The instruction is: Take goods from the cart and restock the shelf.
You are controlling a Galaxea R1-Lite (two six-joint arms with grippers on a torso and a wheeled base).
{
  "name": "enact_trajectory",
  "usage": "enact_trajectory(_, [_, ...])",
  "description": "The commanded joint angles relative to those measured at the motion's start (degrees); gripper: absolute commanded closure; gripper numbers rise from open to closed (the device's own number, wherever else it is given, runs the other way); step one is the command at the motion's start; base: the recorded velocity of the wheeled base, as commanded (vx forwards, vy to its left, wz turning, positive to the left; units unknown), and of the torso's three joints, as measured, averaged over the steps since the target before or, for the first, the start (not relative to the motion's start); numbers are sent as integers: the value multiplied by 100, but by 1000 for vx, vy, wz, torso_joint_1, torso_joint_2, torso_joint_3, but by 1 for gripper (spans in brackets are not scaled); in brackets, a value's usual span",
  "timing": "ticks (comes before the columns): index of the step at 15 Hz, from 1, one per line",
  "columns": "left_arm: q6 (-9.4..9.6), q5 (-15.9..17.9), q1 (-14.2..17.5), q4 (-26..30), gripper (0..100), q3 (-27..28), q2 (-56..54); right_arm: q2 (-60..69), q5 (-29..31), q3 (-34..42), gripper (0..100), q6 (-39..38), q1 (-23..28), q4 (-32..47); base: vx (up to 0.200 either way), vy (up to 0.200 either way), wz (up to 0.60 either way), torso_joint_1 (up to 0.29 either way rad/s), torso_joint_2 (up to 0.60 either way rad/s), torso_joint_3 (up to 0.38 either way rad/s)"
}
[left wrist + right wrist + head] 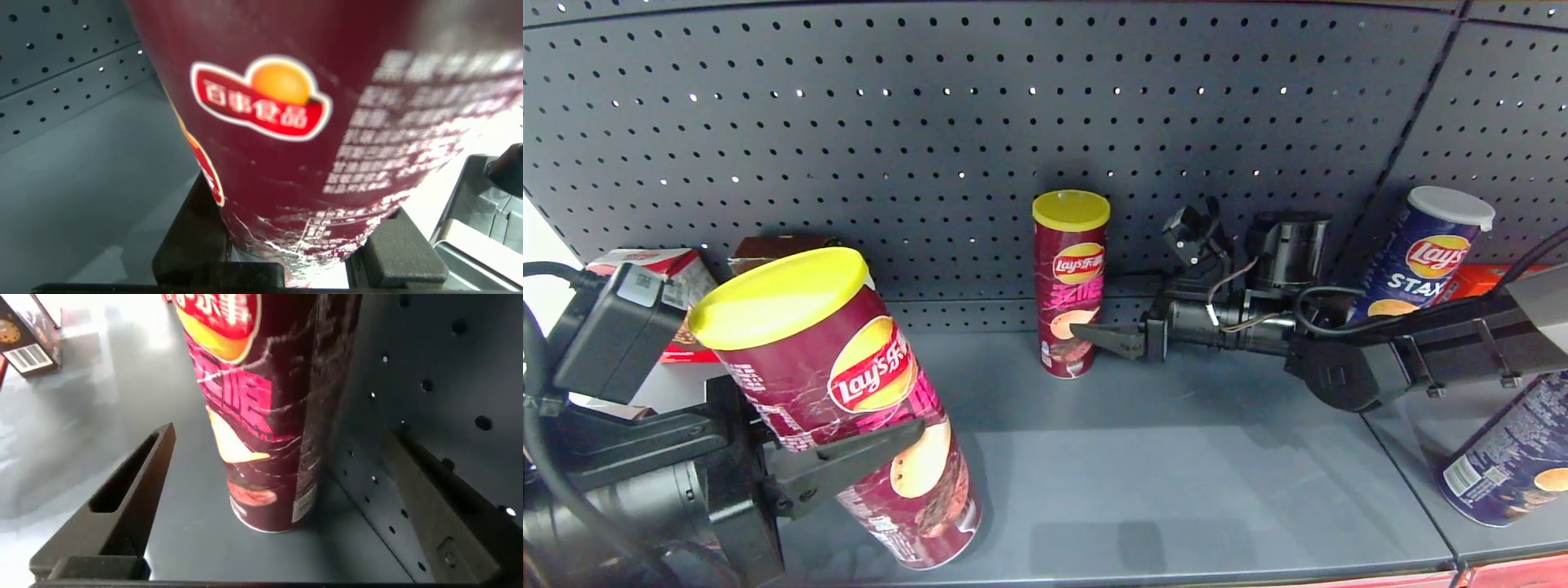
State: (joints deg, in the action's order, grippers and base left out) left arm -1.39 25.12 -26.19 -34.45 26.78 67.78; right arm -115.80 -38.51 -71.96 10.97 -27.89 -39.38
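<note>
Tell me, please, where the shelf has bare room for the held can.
The widest bare shelf lies front-centre, between the held can and the near blue can, ahead of the standing can. A narrower strip lies behind, between the boxes and that can. The right end is crowded by the right arm and far blue can.

Maroon yellow-lidded can (800, 359) tilted, held in left claw (296, 245), front-left of shelf (1176, 490); matching can (1070, 286) upright at back.

Head camera: in front of the shelf (1176, 490), facing forward and down toward the pegboard (931, 122). Left wrist camera sits tight against the near can (327, 122), right wrist camera close to the far can (270, 416); head view shares both.
</note>
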Motion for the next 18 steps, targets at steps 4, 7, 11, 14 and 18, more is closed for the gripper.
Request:
enact_trajectory(4, [-2,-8,-1,0,100,-6,-2,-224,-122,7,0,1,-58,-44,0,0,0,0,0,0])
enact_trajectory(7, [-2,-8,-1,0,100,-15,-2,-408,-122,-11,0,1,-146,-141,0,0,0,0,0,0])
enact_trajectory(11, [-10,-8,-1,0,100,-15,-2,-611,-113,-257,0,1,-199,-149,0,0,0,0,0,0])
enact_trajectory(14, [-10,-8,-1,0,100,-24,-2,-751,-86,-389,0,-7,-243,-158,0,0,0,0,0,0])
enact_trajectory(18, [-10,-8,-1,0,100,-42,-2,-892,-43,-582,0,-16,-287,-158,0,0,0,0,0,0])
